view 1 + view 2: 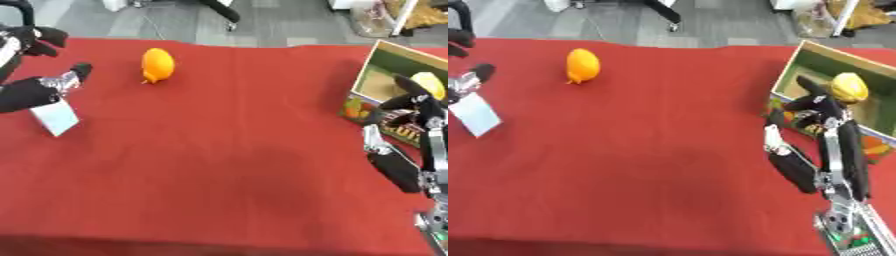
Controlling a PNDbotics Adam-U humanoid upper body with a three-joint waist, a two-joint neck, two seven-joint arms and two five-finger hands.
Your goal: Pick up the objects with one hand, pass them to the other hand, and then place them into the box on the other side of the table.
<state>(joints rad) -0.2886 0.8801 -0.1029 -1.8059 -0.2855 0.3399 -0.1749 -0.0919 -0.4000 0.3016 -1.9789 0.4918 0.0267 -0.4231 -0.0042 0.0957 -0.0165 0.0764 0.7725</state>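
Red table (219, 150): orange fruit (157, 65) beside left robot hand (35, 90).

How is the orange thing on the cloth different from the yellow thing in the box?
The orange fruit lies alone on the red cloth, far from the right hand. The yellow fruit sits in the open box, at the right hand. The two are alike in size and rounded shape.

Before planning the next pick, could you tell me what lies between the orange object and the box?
Only bare red tablecloth lies between the orange object and the box, shown best in the right eye view.
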